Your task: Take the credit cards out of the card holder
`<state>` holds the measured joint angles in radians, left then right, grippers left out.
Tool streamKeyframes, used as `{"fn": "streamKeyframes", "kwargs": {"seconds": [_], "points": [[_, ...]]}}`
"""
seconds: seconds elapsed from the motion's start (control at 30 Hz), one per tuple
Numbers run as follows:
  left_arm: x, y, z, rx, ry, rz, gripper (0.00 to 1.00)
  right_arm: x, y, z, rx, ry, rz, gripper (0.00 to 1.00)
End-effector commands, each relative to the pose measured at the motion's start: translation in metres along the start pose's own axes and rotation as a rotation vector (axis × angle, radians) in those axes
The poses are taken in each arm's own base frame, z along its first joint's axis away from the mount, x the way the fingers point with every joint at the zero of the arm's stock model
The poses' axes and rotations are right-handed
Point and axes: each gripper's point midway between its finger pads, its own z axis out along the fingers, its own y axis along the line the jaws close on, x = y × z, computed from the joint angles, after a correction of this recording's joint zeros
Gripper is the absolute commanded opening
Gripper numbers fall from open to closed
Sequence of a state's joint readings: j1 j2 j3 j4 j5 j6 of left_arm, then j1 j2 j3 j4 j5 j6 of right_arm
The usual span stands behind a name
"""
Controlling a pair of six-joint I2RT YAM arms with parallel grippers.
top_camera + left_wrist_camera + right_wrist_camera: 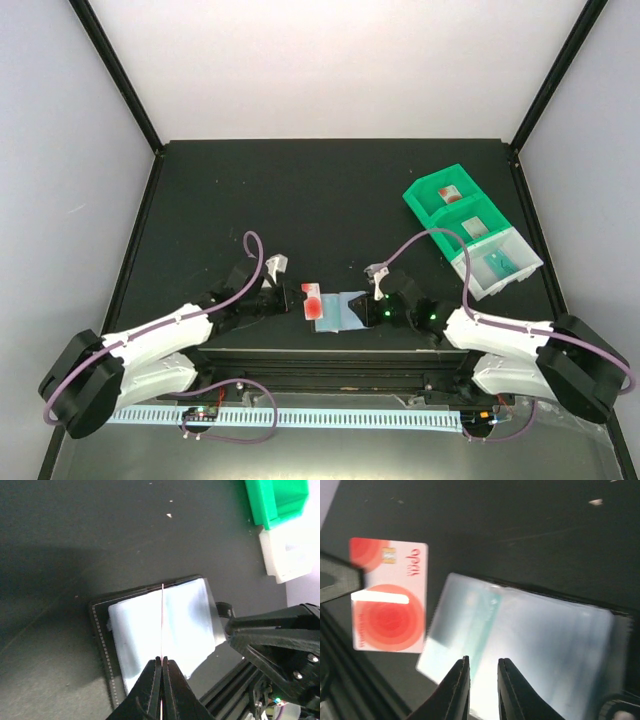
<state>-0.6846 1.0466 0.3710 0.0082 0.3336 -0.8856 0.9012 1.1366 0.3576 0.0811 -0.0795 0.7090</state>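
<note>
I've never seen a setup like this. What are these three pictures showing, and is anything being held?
Two white robot arms sit at a black table's near edge. One picture looks down from above; the other two come from cameras on each wrist. The left gripper is shut on a red card, beside the open card holder. A teal card sits inside it. The right gripper, jaws slightly apart, is over the holder. Green and clear bins stand at the right.

Card (pixel 388 595) red, concentric circles; holder (pixel 545 645) pale blue inside.
</note>
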Motion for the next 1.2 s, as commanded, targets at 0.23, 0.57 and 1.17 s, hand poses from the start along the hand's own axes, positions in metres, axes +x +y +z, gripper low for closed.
{"fn": "streamKeyframes", "kwargs": {"seconds": [0.23,0.57,1.17], "points": [[0.002,0.028,-0.011,-0.091,-0.054,-0.017,0.01,0.001,0.056,0.024,-0.238,0.103,0.019,0.18],[-0.004,0.019,-0.023,-0.046,-0.105,0.009,0.02,0.026,-0.019,0.041,0.110,0.145,-0.014,0.15],[-0.026,-0.035,-0.055,0.250,-0.260,-0.076,0.01,-0.022,0.070,0.008,-0.268,0.024,0.071,0.35]]}}
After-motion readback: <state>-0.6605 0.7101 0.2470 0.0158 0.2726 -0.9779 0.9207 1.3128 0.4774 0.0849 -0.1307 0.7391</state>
